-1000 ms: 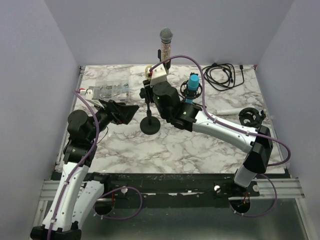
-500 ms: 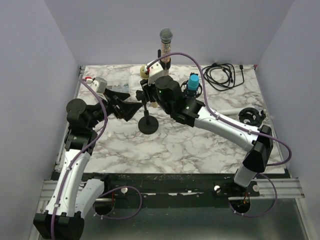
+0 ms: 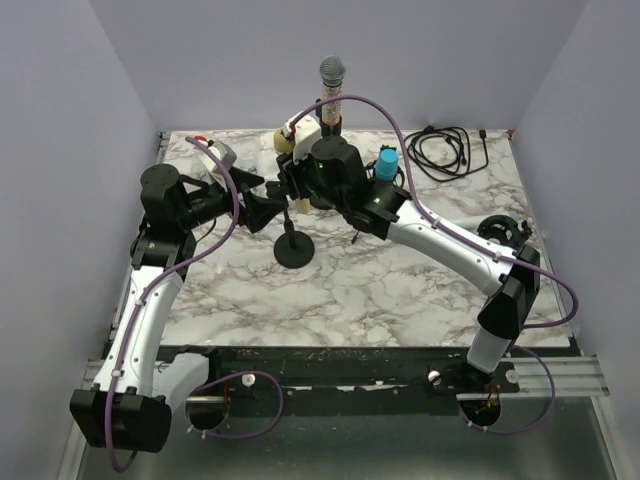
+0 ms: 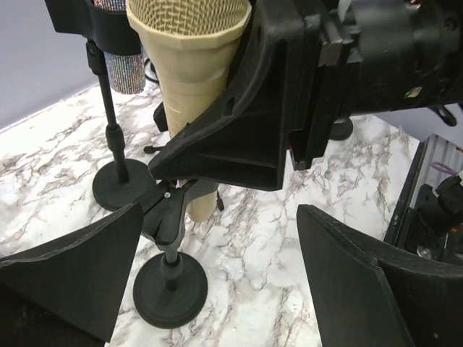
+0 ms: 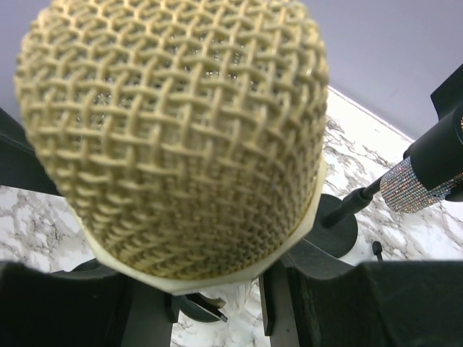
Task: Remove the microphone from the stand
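**A:** ok, what actually moved in the last second?

**B:** mostly the left arm. Its elbow swung up and toward the back of the table, and the left gripper (image 3: 266,209) slid right. It was already close before, now it's just beside the stand (image 3: 294,250).

**A:** and the right side?

**B:** smaller stuff. The right gripper (image 3: 293,178) crept a touch left, and the microphone (image 3: 284,141) head went with it. The stand's base also scooted a bit left on the marble.
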`<state>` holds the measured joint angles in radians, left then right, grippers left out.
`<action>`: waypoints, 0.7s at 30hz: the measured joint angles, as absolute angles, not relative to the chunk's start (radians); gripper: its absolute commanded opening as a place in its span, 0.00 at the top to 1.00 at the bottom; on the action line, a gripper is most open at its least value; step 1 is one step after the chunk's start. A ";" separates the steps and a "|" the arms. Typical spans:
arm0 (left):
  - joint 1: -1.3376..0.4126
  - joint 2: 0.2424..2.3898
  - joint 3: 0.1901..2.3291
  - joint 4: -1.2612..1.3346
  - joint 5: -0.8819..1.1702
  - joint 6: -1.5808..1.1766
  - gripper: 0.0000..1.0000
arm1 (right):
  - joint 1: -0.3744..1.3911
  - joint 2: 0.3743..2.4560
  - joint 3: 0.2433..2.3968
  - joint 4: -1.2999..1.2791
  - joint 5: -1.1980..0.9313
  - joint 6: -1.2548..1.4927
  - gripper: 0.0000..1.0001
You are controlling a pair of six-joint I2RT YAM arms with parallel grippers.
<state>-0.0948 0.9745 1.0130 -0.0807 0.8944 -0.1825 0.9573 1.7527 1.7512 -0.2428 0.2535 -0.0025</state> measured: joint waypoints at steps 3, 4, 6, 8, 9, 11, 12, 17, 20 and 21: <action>-0.089 1.025 1.012 -0.076 0.912 -0.155 0.17 | 0.953 1.765 1.768 -0.249 0.236 -0.004 0.99; -0.087 1.036 1.012 -0.073 0.916 -0.149 0.19 | 0.952 1.766 1.770 -0.251 0.231 -0.005 0.99; -0.080 1.085 1.012 -0.047 0.927 -0.146 0.22 | 0.951 1.768 1.776 -0.257 0.220 -0.005 0.99; -0.068 1.127 1.013 -0.009 0.944 -0.149 0.22 | 0.946 1.771 1.779 -0.260 0.215 -0.004 0.99; -0.059 1.146 1.013 0.008 0.952 -0.158 0.23 | 0.942 1.773 1.782 -0.260 0.208 -0.004 0.99; -0.045 1.167 0.995 0.051 0.965 -0.180 0.23 | 0.940 1.774 1.784 -0.261 0.199 -0.003 0.99; -0.042 1.171 0.987 0.064 0.970 -0.189 0.23 | 0.940 1.775 1.787 -0.264 0.195 -0.003 0.99; -0.035 1.189 0.958 0.156 1.019 -0.251 0.19 | 0.940 1.782 1.798 -0.269 0.187 -0.002 0.99; -0.035 1.199 0.957 0.189 1.026 -0.270 0.16 | 0.941 1.782 1.798 -0.270 0.184 -0.001 0.99; -0.035 1.202 0.957 0.196 1.026 -0.274 0.16 | 0.940 1.782 1.798 -0.270 0.184 -0.001 0.99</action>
<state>-0.0345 1.2018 0.9565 0.1959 1.0256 -0.2741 0.9401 1.7824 1.7981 -0.2695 0.1844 -0.0006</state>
